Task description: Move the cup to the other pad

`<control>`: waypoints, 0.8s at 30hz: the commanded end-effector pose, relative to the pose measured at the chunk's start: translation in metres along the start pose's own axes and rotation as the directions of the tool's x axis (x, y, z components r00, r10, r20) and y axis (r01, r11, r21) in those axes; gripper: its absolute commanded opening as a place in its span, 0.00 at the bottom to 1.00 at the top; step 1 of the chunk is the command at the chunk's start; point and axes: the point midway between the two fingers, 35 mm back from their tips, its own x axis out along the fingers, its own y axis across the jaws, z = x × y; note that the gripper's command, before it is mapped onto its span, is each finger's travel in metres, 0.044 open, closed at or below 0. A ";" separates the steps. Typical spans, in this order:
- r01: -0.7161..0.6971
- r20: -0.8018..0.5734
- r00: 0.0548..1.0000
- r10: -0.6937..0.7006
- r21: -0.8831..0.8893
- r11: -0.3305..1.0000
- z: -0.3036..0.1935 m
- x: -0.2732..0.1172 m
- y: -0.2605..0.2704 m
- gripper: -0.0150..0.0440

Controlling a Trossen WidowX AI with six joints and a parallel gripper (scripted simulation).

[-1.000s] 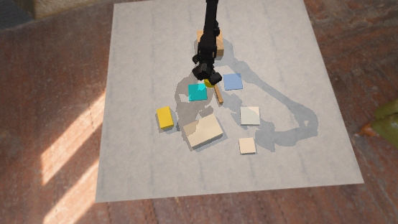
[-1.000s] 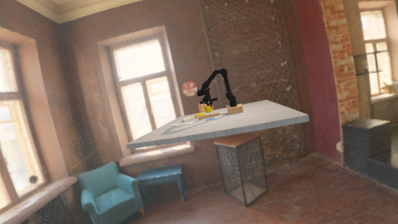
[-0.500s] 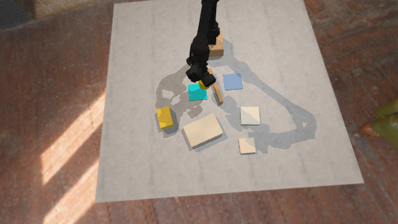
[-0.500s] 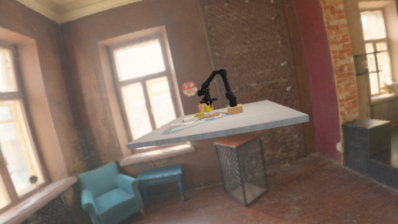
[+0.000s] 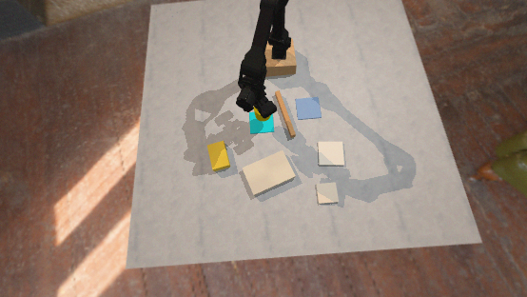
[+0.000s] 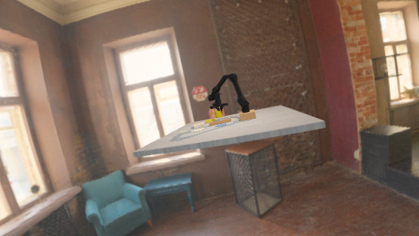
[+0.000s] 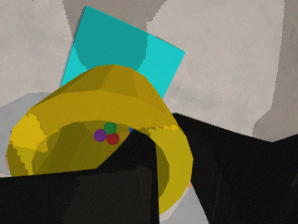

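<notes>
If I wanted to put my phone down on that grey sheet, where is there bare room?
The near strip of the grey sheet, below the big tan slab and small tan square, looks bare, as does the far left side beyond the yellow block. It is crowded mid-sheet, where the gripper holds the yellow cup over the turquoise pad beside the wooden strip.
</notes>
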 end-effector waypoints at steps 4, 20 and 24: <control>0.002 0.007 1.000 -0.002 -0.003 1.000 0.011 -0.001 -0.003 0.25; 0.002 0.007 1.000 -0.002 -0.003 1.000 0.011 0.026 -0.002 0.25; 0.002 0.007 1.000 -0.002 -0.003 1.000 0.011 0.033 -0.002 0.25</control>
